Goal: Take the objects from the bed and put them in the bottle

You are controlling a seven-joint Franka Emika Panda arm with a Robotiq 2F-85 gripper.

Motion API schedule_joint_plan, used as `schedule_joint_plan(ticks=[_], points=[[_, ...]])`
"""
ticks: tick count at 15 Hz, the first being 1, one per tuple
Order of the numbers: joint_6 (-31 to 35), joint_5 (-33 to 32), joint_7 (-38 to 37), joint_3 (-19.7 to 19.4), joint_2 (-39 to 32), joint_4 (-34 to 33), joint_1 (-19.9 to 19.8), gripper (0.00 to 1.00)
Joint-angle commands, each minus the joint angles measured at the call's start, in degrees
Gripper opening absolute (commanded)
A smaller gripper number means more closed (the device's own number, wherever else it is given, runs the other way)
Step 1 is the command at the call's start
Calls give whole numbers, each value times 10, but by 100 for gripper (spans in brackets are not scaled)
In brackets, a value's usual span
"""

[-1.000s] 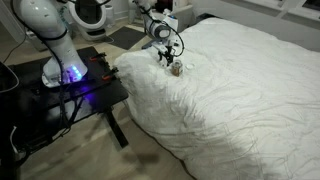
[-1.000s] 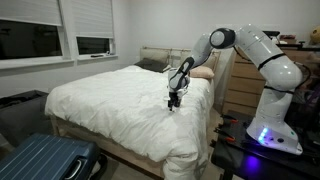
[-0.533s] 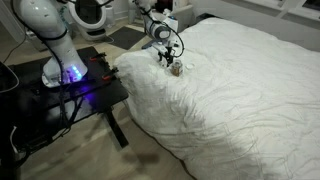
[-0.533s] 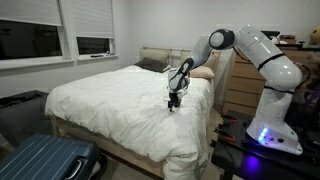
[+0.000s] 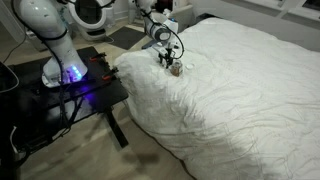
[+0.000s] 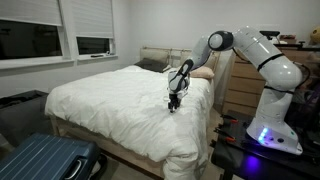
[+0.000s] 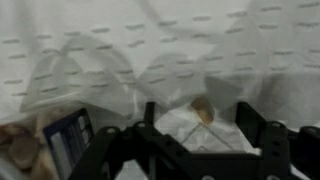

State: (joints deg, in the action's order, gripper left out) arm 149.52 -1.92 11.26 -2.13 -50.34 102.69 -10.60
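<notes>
One pale bit lies on the bed, between the jaws of the tool, which stand apart on either side of it. The bottle sits just beside. If the jaws close here, they could pinch up soft bedding along with the bit, or squeeze so tiny a piece sideways into a fold.

Black table is noted left of centre in an exterior view. Dark cables are seen hanging by its left end, towards the lower left of the frame. Pale floor is recorded along the bottom edge. In an exterior view, a blue ribbed suitcase is logged in the lower left corner. Windows with white blinds partly lowered over dark glass are seen at upper left. A wooden dresser is noted right of centre.
</notes>
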Motion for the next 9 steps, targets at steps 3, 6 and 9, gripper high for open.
schedule_joint_plan(ticks=[3,6,9], points=[[-4,-4,1,-2,-6,-14,-2,68],[-3,-6,0,-3,-3,-14,1,67],[-5,-5,0,-3,-2,-15,1,63]])
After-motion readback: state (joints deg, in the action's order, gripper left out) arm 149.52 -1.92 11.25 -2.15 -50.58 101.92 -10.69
